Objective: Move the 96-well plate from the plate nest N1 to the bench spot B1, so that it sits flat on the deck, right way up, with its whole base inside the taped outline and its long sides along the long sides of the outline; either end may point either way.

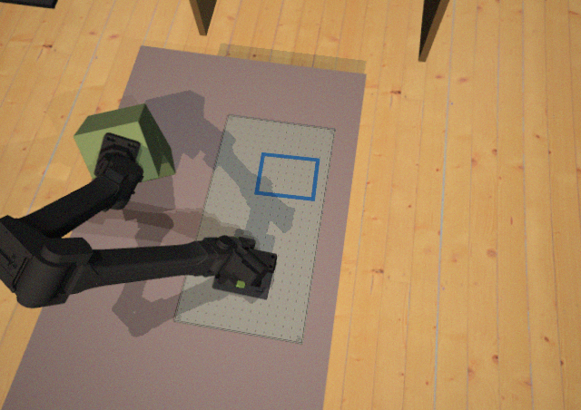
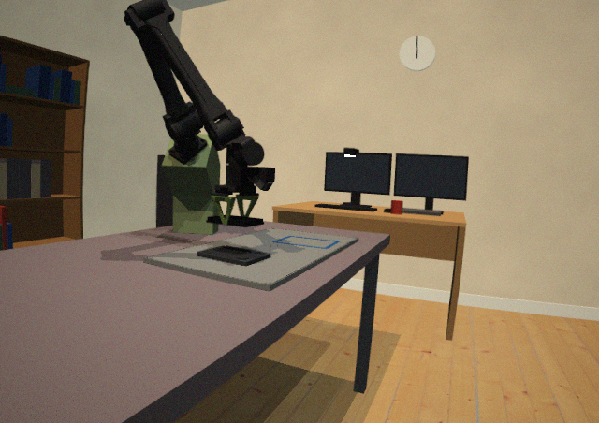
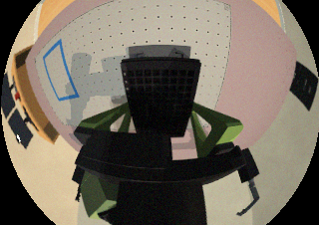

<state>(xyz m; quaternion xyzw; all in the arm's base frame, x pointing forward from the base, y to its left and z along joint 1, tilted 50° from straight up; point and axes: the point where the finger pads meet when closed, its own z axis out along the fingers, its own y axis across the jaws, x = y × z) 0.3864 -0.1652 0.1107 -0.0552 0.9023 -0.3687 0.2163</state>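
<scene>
Wooden floor lies under the purple bench (image 2: 96, 312). Up in the air, the end effector (image 2: 235, 215) grips the black 96-well plate (image 2: 235, 221) by its sides, keeping it flat. Below sits the plate nest (image 2: 233, 255), so the plate looks lifted clear to go to the blue outline (image 1: 287, 177).

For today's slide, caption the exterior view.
Gripper holds the 96-well plate lifted above plate nest N1, short of the blue outline.
</scene>
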